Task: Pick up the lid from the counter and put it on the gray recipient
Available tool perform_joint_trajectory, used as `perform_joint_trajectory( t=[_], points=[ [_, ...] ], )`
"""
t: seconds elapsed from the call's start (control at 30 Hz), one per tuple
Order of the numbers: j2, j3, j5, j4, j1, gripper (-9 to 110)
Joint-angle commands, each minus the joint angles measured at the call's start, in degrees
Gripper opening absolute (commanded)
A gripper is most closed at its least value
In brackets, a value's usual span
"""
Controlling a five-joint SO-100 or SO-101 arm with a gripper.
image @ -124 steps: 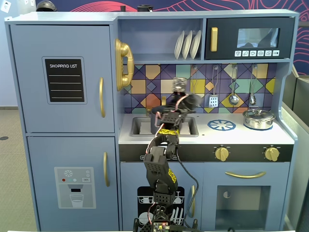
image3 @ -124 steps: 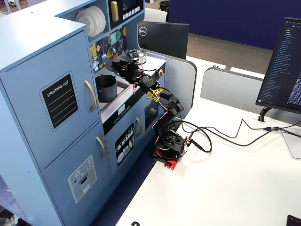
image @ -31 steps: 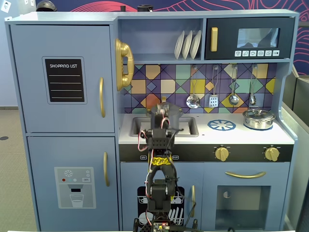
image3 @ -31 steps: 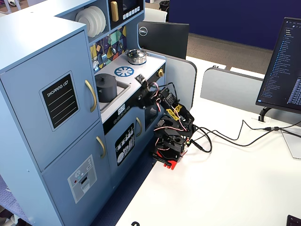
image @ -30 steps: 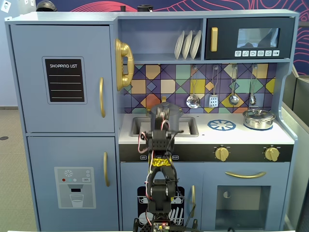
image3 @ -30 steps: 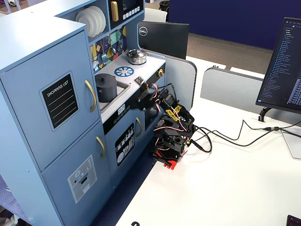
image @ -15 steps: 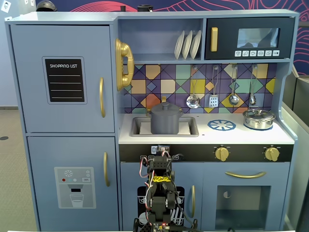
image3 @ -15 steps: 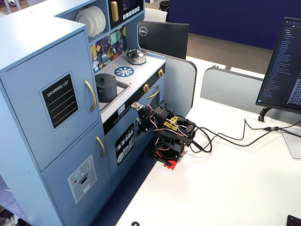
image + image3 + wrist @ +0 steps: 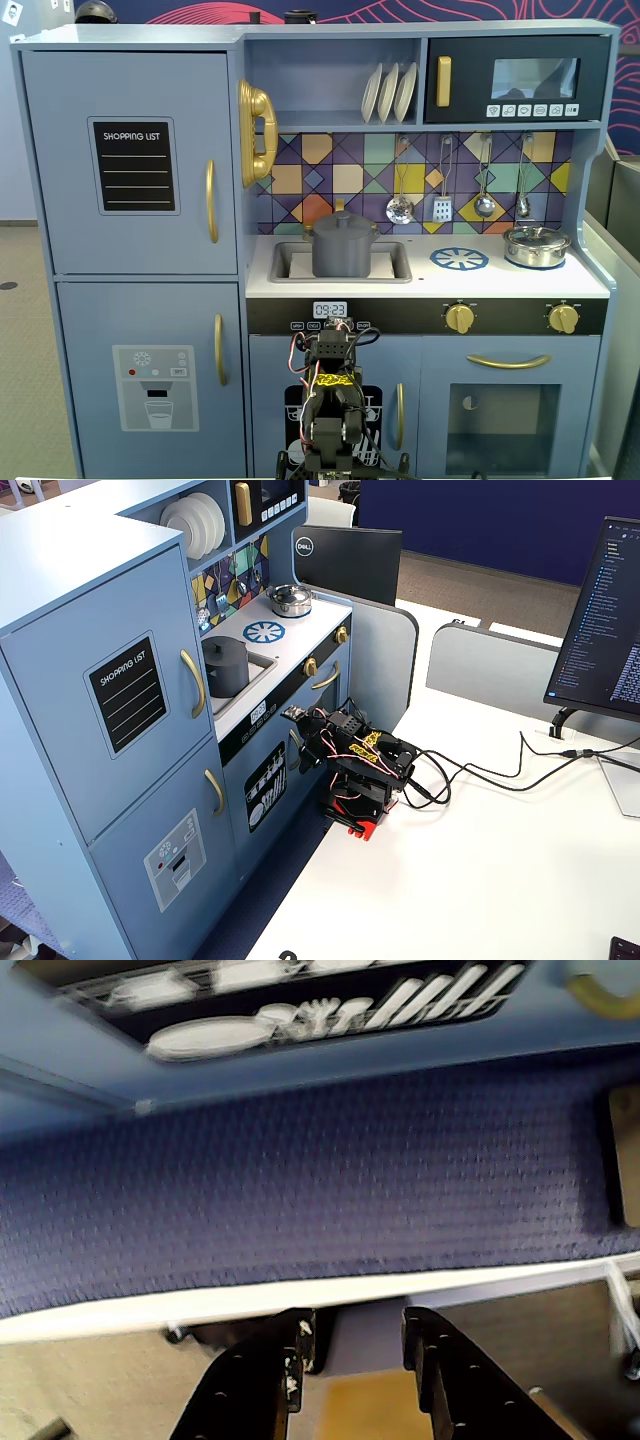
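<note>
since the arm has folded right back down to its base, the gripper point(image 9: 352, 1345) now hangs low in front of the toy kitchen's lower doors, well below the counter; half a second ago it was slightly higher, a second ago it was up at counter level by the sink. in the wrist view the two fingers point(image 9: 290, 1355) stand parted with only floor and table edge between them, nothing held.

the lid point(image 9: 343, 221) sits on top of the gray recipient point(image 9: 342, 253), knob up, looking level in the front fixed view. four seconds back the arm was reaching over the counter around the pot, so the lid placement looks finished. the recipient point(image 9: 226, 667) stands in the sink point(image 9: 289, 262), lid covering its mouth in the side fixed view too.

silver pot point(image 9: 536, 245) on the right of the counter looks untouched, well apart, burner print point(image 9: 459, 259) between it and the sink.

judgement: task looks done, arm parked at rest, nothing left but maybe checking the lid is seated flush, can't tell that from here.
</note>
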Motion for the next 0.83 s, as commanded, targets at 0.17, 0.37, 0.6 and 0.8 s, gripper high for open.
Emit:
perform_joint_trajectory(
  t=[0.17,0.37,0.6,0.8],
  points=[
    [-0.35,-0.18,3.08,9.93,1.67,5],
    [-0.35,-0.18,3.08,9.93,1.67,7],
    [-0.35,-0.18,3.08,9.93,1.67,7],
    [-0.35,-0.18,3.08,9.93,1.67,7]
  ],
)
